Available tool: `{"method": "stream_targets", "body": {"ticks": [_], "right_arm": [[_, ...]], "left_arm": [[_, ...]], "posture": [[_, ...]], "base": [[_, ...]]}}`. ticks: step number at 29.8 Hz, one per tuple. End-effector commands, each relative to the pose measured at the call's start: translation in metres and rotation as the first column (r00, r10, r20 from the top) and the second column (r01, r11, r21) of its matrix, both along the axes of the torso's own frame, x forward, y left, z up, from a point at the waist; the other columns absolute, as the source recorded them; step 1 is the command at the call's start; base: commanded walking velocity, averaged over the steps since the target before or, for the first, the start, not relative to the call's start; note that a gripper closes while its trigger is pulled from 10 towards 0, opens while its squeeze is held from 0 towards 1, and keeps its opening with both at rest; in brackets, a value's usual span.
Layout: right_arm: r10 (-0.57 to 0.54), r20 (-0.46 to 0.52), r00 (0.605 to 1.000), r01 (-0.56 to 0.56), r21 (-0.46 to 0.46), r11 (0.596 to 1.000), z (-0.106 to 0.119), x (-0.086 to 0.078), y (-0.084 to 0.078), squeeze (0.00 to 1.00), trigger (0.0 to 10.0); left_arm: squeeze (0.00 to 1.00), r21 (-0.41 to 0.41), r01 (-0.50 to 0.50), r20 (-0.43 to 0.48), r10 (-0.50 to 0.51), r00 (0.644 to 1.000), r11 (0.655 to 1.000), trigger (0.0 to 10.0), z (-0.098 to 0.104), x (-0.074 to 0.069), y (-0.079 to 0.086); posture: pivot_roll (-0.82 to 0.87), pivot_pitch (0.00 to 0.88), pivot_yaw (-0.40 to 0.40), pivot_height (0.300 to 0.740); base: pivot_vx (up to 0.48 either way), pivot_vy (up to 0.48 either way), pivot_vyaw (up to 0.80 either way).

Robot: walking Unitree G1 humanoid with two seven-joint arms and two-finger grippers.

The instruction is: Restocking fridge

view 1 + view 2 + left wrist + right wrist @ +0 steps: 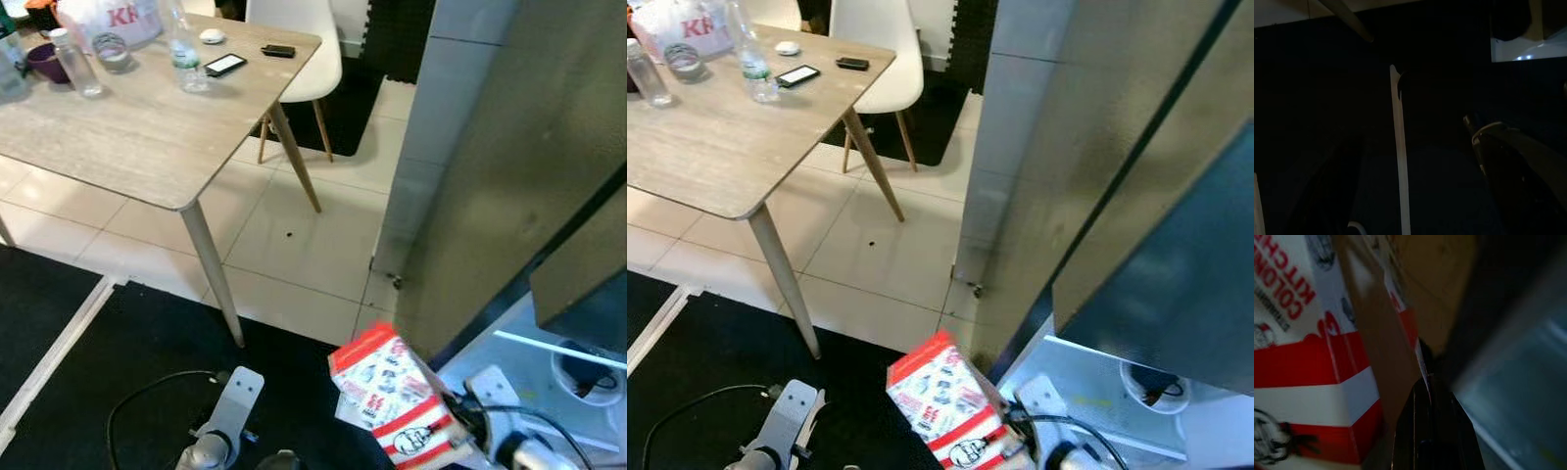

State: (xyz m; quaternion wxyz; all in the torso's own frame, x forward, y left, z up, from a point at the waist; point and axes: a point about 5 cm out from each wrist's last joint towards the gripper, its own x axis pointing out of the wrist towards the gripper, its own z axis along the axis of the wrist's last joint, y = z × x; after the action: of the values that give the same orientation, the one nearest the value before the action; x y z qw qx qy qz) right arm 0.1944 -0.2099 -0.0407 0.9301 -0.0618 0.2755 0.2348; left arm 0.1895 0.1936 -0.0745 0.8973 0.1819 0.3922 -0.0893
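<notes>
The right gripper [1425, 396] is clamped on a red-and-white takeaway box [397, 401], pinching a thin cardboard wall or flap near its top, as the right wrist view shows one black finger [1432, 431] pressed against the brown inner side of the card. In the head views the box sits at about five o'clock, held low and tilted, just beside the open fridge [509, 196], whose grey side panel rises toward one o'clock and whose lit white interior shelf [549, 377] lies at four o'clock, close to the box. The left arm [220, 431] hangs idle at seven o'clock over the dark mat [118, 352]; its wrist view is very dark and I cannot tell whether its fingers are apart or together. The wooden table [127, 127] fills ten to eleven o'clock, carrying a water bottle [184, 49], a phone [224, 65] and a white bag [108, 20], well apart from the box. The risk, as I judge it, is the grip itself: a pinch on one thin card wall may let the box swing, tear or slip when it is lifted toward the shelf. The tilt could also spill whatever is inside, and the box's corner could catch the fridge edge on the way in.
</notes>
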Motion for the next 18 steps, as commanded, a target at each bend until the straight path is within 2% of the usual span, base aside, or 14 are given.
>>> {"method": "stream_targets", "body": {"ticks": [1,4,8,11,15,16,17,18], "right_arm": [[0.009,-0.012,1.000,-0.009,0.047,0.999,0.001,-0.003,0.004,0.00,10.0],[0.146,0.012,0.989,-0.147,0.108,0.983,0.012,-0.003,0.017,0.00,10.0],[0.240,0.022,0.971,-0.241,0.115,0.964,0.022,-0.006,0.017,0.00,10.0],[0.343,0.027,0.939,-0.344,0.064,0.937,0.036,-0.009,0.006,0.00,10.0],[0.379,0.017,0.925,-0.380,0.040,0.924,0.042,-0.012,-0.003,0.00,10.0],[0.396,0.006,0.918,-0.396,0.016,0.918,0.046,-0.013,-0.012,0.00,10.0],[0.396,0.006,0.918,-0.396,0.016,0.918,0.046,-0.013,-0.012,0.00,10.0],[0.398,-0.014,0.917,-0.399,-0.020,0.917,0.051,-0.014,-0.026,0.00,10.0]], "left_arm": [[0.00,0.019,-0.013,-0.028,0.014,1.000,1.000,10.0,-0.003,-0.008,0.009],[0.00,0.024,-0.010,-0.028,0.010,1.000,1.000,10.0,-0.003,-0.007,0.010],[0.00,0.026,-0.009,-0.027,0.009,1.000,1.000,10.0,-0.002,-0.007,0.011],[0.00,0.024,-0.009,-0.024,0.010,1.000,1.000,10.0,-0.002,-0.006,0.010],[0.00,0.023,-0.008,-0.024,0.008,1.000,1.000,10.0,-0.002,-0.006,0.010],[0.00,0.023,-0.007,-0.025,0.008,1.000,1.000,10.0,-0.002,-0.006,0.009],[0.00,0.023,-0.007,-0.025,0.008,1.000,1.000,10.0,-0.002,-0.006,0.009],[0.00,0.023,-0.007,-0.026,0.008,1.000,1.000,10.0,-0.002,-0.006,0.009]], "posture": [[-0.06,0.111,-0.006,0.740],[-0.06,0.111,-0.004,0.740],[-0.06,0.108,-0.006,0.740],[-0.06,0.107,-0.009,0.740],[-0.07,0.106,-0.012,0.740],[-0.07,0.106,-0.014,0.740],[-0.07,0.106,-0.014,0.740],[-0.07,0.103,-0.019,0.740]], "base": [[0.000,0.000,0.00],[0.000,0.000,0.00],[0.000,0.000,0.00],[0.000,0.000,0.00],[0.000,0.000,0.00],[0.000,0.000,0.00],[0.000,0.000,0.00],[0.000,0.000,0.00]]}}
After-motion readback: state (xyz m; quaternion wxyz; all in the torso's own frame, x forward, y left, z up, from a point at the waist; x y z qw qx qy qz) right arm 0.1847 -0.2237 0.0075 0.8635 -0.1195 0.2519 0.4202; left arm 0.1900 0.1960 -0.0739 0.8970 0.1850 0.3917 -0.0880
